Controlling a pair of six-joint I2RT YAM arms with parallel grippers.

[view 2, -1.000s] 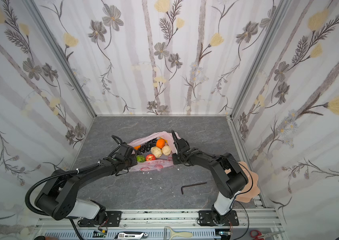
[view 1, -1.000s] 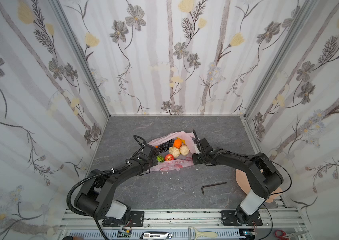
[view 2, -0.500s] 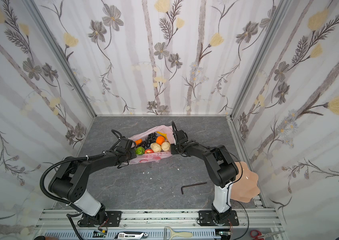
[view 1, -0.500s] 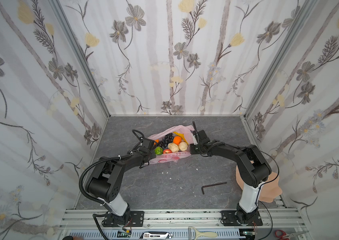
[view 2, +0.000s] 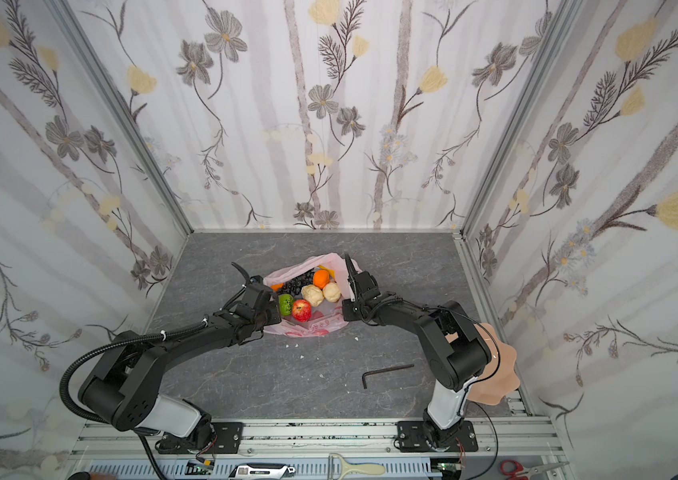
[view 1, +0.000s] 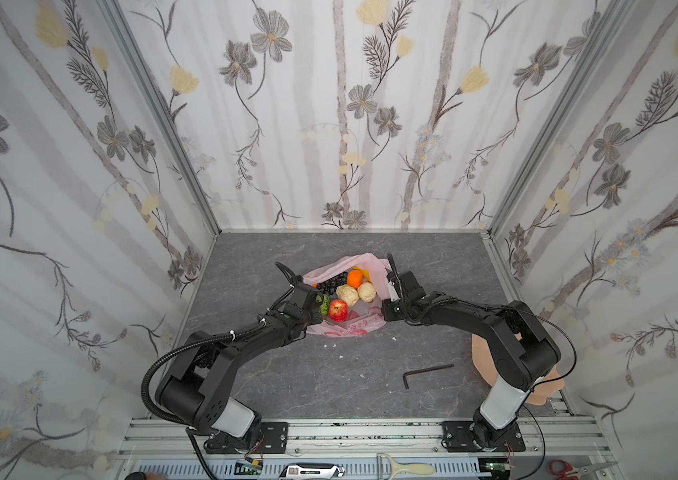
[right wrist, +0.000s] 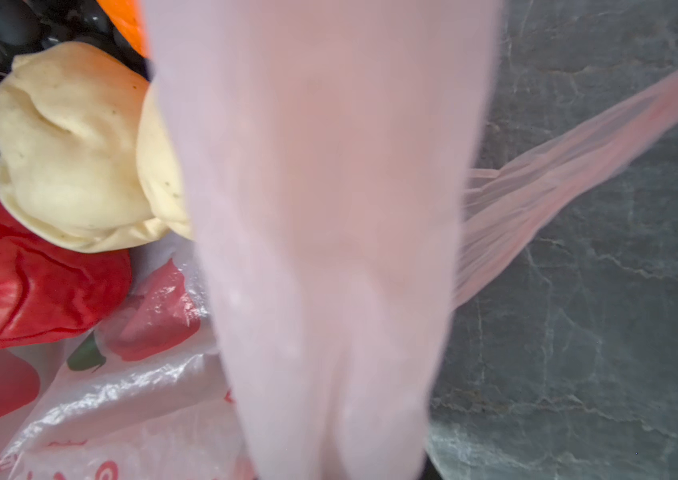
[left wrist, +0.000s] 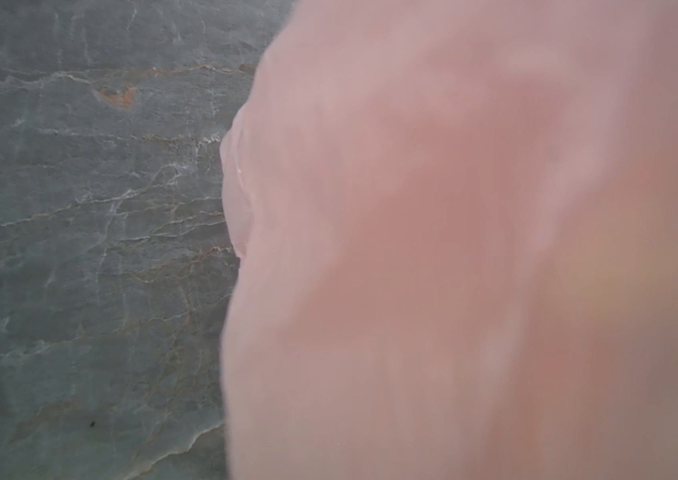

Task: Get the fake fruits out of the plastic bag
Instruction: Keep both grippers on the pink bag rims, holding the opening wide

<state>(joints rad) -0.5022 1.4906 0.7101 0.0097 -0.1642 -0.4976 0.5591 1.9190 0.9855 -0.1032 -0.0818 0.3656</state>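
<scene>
The plastic bag (view 1: 347, 328) (view 2: 313, 327) lies open on the grey floor in both top views, thin, pale pink, with red print. In its mouth sit the fake fruits: a red apple (view 1: 338, 310), two beige pears (view 1: 347, 294), an orange (view 1: 355, 278), dark grapes (view 1: 331, 286), a green fruit (view 2: 286, 303) and a yellow banana tip. My left gripper (view 1: 315, 309) is shut on the bag's left edge. My right gripper (view 1: 385, 307) grips the right edge, which stands up. Pink film (left wrist: 453, 249) (right wrist: 320, 208) covers both wrist views and hides the jaws.
A black hex key (view 1: 426, 372) lies on the floor at the front right. A peach-pink wavy dish (view 2: 495, 374) sits behind the right arm's base. White crumbs (view 1: 341, 345) dot the floor in front of the bag. Flowered walls close in three sides.
Both grippers carried the bag and fruit toward the back wall, then drew it forward again. The fruits shifted a little inside it.
</scene>
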